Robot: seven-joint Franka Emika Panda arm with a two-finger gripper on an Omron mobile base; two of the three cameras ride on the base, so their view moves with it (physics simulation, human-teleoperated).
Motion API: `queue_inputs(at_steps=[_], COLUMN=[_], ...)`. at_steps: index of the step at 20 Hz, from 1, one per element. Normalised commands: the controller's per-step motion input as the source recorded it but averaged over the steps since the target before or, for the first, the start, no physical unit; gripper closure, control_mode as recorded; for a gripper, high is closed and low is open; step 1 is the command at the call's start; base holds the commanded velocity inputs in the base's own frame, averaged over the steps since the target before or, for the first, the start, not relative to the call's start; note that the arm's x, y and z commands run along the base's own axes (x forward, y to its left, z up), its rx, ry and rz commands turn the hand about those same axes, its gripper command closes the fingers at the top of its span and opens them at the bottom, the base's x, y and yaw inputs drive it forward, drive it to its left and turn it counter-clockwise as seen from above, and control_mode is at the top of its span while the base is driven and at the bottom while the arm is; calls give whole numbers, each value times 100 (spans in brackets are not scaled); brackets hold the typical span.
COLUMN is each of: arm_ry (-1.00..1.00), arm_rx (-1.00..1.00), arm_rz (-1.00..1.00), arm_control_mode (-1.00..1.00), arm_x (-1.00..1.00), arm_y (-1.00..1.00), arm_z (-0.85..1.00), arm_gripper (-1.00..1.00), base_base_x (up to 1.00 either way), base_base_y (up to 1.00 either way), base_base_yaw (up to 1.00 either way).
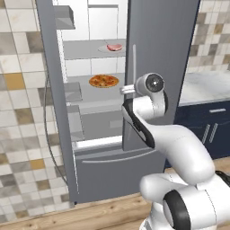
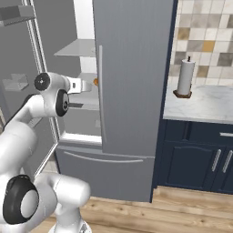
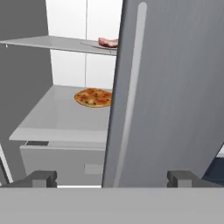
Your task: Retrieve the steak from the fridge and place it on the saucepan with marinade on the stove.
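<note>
My tool is nearest, its two dark finger tips spread wide with nothing between them, raised in front of the fridge at the edge of the closed right door. In the hand view that grey steel door and its long vertical handle stand directly ahead, between the tips. The left door is swung open, baring the white interior and grey shelves. My white arm reaches up from the base toward the opening. To the right of the fridge a pale countertop runs over dark blue cabinets, carrying an upright paper towel roll on a dark stand. On the middle shelf lies a round orange-topped pizza. The steak, a small pinkish-red slab, sits on the shelf above, on what looks like a pale plate, well apart from my tool and partly hidden by the door edge in the hand view.
</note>
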Motion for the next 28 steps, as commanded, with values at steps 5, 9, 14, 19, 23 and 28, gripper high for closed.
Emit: queue_inputs(at_steps=[5,9,14,19,23,28], arm_ry=[-1,0,3,10,1,0], arm_rx=[0,0,0,1,11,14], arm_rz=[2,1,0,0,0,9], arm_control_mode=[-100,-100,-100,-100,-100,-100], arm_x=[0,-18,-5,7,6,15], arm_y=[-3,-21,-37,-16,-16,-19], arm_z=[0,26,57,45,3,2], arm_gripper=[-100,-100,-100,-100,-100,-100], base_base_x=[0,0,0,0,0,0], base_base_y=[0,0,0,0,0,0], base_base_yaw=[0,0,0,0,0,0])
